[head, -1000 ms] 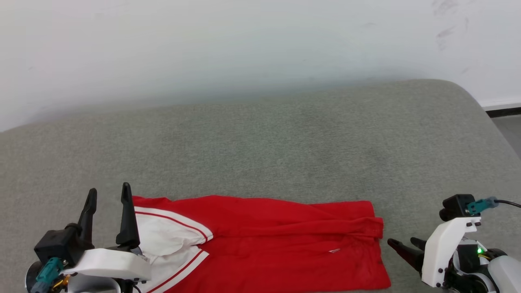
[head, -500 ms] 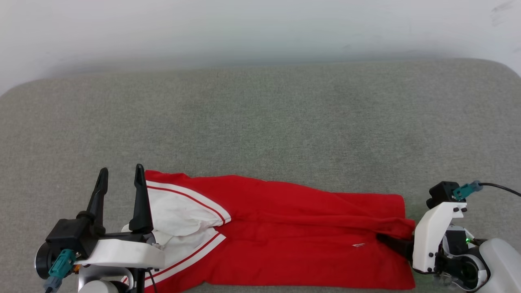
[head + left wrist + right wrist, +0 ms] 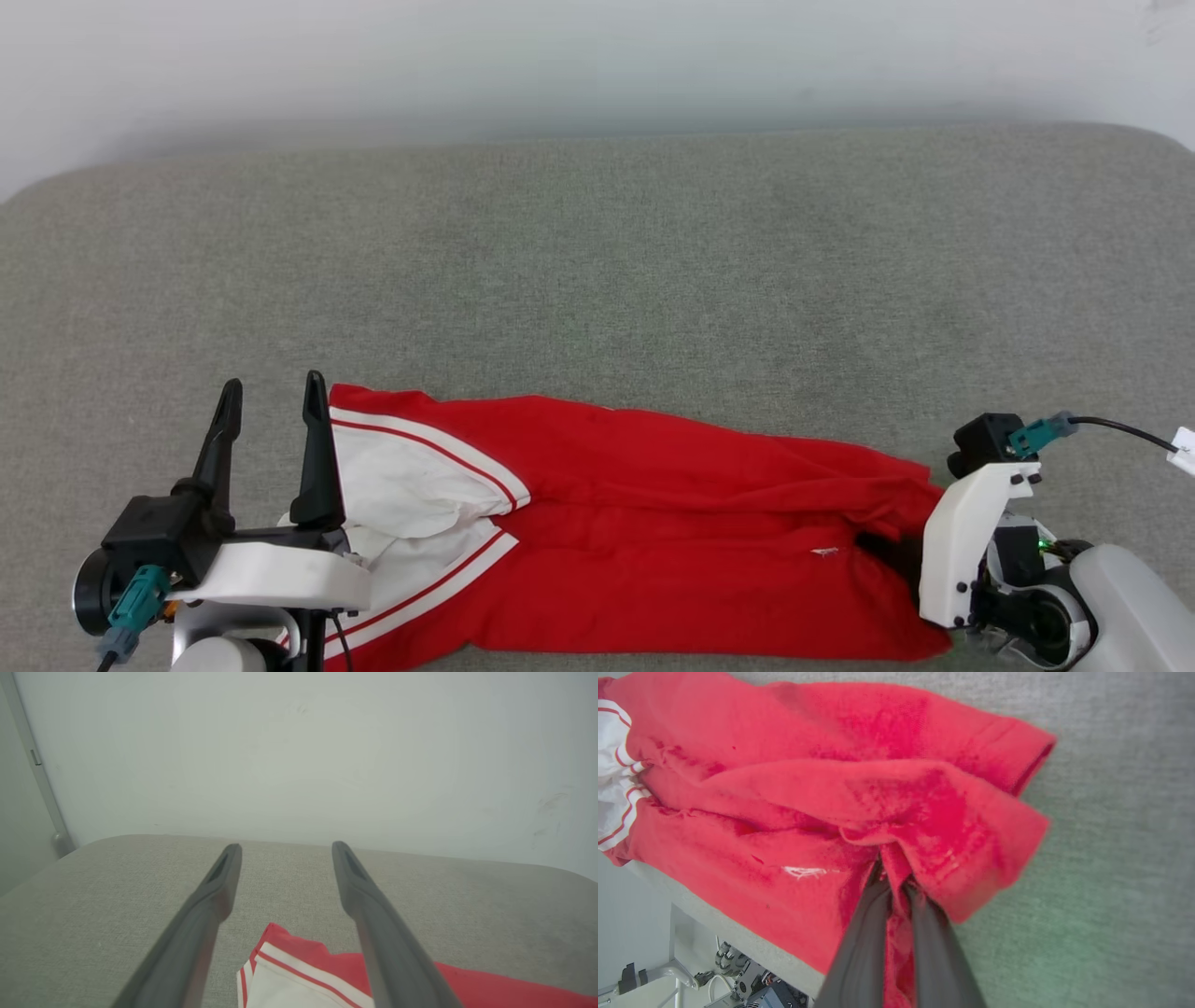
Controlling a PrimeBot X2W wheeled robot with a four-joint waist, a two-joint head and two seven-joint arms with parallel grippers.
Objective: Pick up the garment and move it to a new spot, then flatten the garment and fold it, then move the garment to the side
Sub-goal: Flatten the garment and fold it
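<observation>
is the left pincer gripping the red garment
No, the left pincer stands wide open, its tips clear of the garment.

Head view: tips of right pincer buried in the bunched end of the bright red soft cloth garment with white striped end panels; only a dark sliver shows. White mount of left pincer covers a panel corner. Bottom edge crops the hem. Small white mark on the red: unreadable.
</observation>
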